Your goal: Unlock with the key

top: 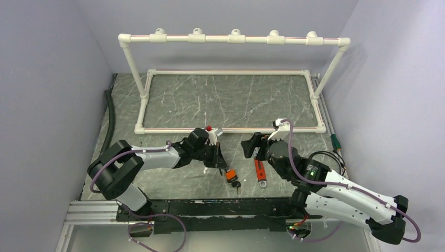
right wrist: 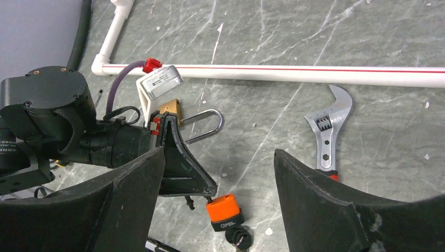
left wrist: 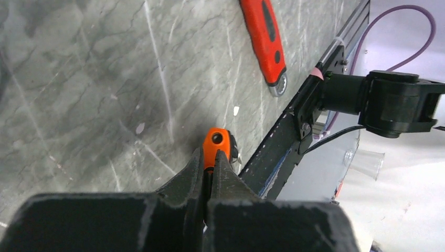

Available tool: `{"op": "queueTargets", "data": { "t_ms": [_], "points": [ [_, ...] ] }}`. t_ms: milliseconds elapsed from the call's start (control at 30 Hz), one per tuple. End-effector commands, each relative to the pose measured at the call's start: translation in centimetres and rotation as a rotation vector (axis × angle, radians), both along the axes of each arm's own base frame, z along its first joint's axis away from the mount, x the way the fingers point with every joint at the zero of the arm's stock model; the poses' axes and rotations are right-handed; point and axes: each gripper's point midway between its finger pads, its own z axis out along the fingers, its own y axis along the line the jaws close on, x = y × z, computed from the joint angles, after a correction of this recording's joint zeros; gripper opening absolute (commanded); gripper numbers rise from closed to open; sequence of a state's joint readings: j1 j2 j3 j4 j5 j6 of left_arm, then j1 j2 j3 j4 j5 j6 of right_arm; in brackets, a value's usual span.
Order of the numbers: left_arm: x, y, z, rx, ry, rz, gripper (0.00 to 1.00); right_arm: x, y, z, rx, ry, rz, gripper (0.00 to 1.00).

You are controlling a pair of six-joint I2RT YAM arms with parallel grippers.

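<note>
While the left gripper (left wrist: 210, 157) is pinching the shackle of the orange padlock, its jaws are standing all but closed, with the orange body showing beyond the fingertips. The orange padlock is sitting close to the near edge of the grey marble-patterned table (top: 236, 100), about midway along it. A black-headed key is at the padlock's near-edge side. The views are not showing whether the padlock is lifted clear of the surface, and the blade is hidden.

Just behind the left gripper, on the side away from the near edge, the brass padlock with the steel shackle (right wrist: 170, 107) is lying partly covered by the left wrist, its shackle appearing closed. The right gripper (right wrist: 219, 155) is hovering over this area with its jaws spread wide and nothing between them. To its right, the red-handled steel adjustable wrench (right wrist: 328, 131) is lying apart from the key. Beyond the padlock, the white PVC pipe frame (right wrist: 315, 73) is running across the table.

Step in hand, as judged: the key is already in the orange padlock, and its shackle is open. The next move is calling for the left gripper to set down the unlocked orange padlock.
</note>
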State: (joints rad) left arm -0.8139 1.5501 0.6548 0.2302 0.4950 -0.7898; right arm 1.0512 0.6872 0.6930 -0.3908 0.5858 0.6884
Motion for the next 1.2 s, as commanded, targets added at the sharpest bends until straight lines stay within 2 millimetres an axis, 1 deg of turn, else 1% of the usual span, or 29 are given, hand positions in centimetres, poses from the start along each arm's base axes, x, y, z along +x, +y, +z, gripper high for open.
{"op": "queueTargets", "data": {
  "t_ms": [0, 200, 367, 467, 633, 700, 800, 833, 867, 967, 1033, 1067, 1167],
  "points": [
    [-0.4, 1.7, -2.0, 0.092, -0.008, 0.009, 0.00, 0.4, 0.3, 1.1, 0.027, -0.029, -0.008, 0.78],
    [-0.5, 3.6, -3.5, 0.195, -0.031, 0.021, 0.00, 0.6, 0.6, 1.1, 0.025, -0.032, -0.001, 0.78],
    [0.6, 5.8, -5.5, 0.275, -0.017, 0.088, 0.00, 0.8, 1.4, 1.0, 0.018, -0.027, 0.017, 0.78],
    [1.2, 7.0, -6.2, 0.291, -0.003, 0.123, 0.00, 0.7, 1.7, 0.9, 0.016, -0.021, 0.026, 0.78],
    [1.9, 8.4, -6.5, 0.345, -0.041, 0.144, 0.00, 0.7, 1.8, 0.9, 0.023, -0.019, 0.032, 0.78],
    [1.7, 9.2, -6.8, 0.383, -0.037, 0.151, 0.03, 0.7, 1.9, 0.8, 0.023, -0.018, 0.036, 0.78],
    [1.8, 9.8, -6.8, 0.405, -0.040, 0.166, 0.04, 0.8, 2.1, 0.8, 0.024, -0.015, 0.039, 0.78],
    [1.8, 9.9, -6.8, 0.407, -0.040, 0.169, 0.07, 0.8, 2.2, 0.8, 0.023, -0.014, 0.041, 0.78],
    [1.8, 10.0, -6.8, 0.410, -0.041, 0.173, 0.12, 0.8, 2.2, 0.7, 0.022, -0.013, 0.042, 0.78],
    [1.6, 10.4, -6.8, 0.410, -0.048, 0.189, 0.32, 0.8, 2.3, 0.7, 0.021, -0.011, 0.044, 0.78],
    [1.6, 10.8, -6.8, 0.413, -0.062, 0.204, 0.42, 0.8, 2.3, 0.6, 0.024, -0.011, 0.044, 0.78],
    [1.7, 10.9, -6.6, 0.413, -0.071, 0.210, 0.47, 0.8, 2.2, 0.6, 0.023, -0.011, 0.044, 0.78],
    [2.0, 11.1, -6.2, 0.412, -0.096, 0.221, 0.56, 0.7, 2.2, 0.6, 0.025, -0.011, 0.045, 0.78]
  ]
}}
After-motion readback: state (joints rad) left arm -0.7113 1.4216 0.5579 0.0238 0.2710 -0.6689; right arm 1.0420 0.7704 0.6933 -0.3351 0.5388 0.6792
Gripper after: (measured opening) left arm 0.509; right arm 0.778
